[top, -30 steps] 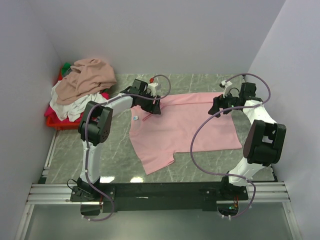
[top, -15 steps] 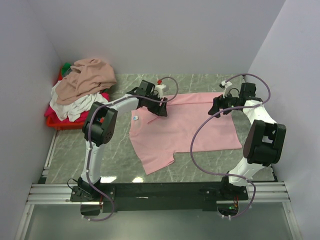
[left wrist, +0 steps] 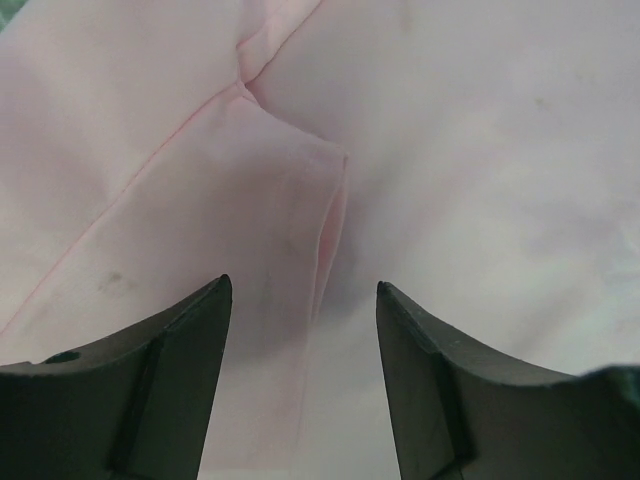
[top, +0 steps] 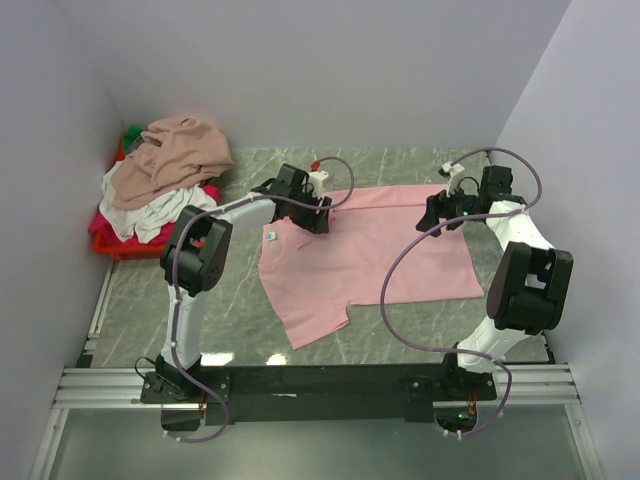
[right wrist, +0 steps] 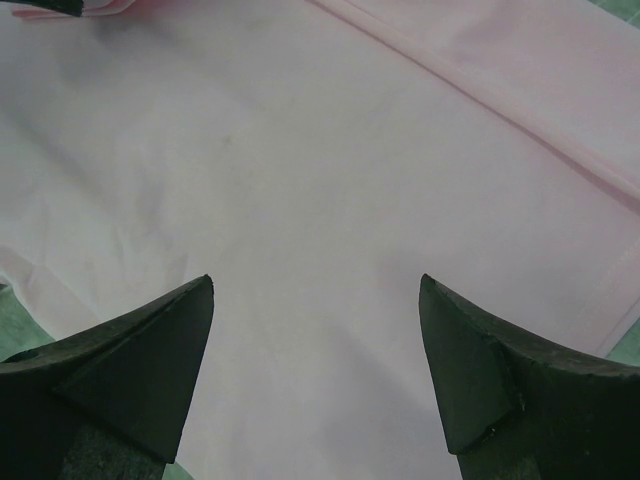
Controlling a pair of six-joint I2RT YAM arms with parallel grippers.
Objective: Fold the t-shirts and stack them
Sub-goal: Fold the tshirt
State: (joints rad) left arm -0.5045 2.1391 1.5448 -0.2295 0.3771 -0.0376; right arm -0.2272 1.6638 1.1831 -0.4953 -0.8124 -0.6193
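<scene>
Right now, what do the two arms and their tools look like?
Both the left arm and right arm have white links with bulky black joint housings; a purple-grey cable loops along each. The left tool and right tool each end in two dark, wedge-shaped fingers tapering to tips.

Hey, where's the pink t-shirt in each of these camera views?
Top view: the pink t-shirt lies spread flat mid-table, between the two arms.
Left wrist view: it fills nearly the whole picture, a folded seam between the open left fingers.
Right wrist view: it fills most of the picture, a hem crossing the upper right.
Shared landmark: green marble table, peeking in low at both sides of the right wrist view.
</scene>
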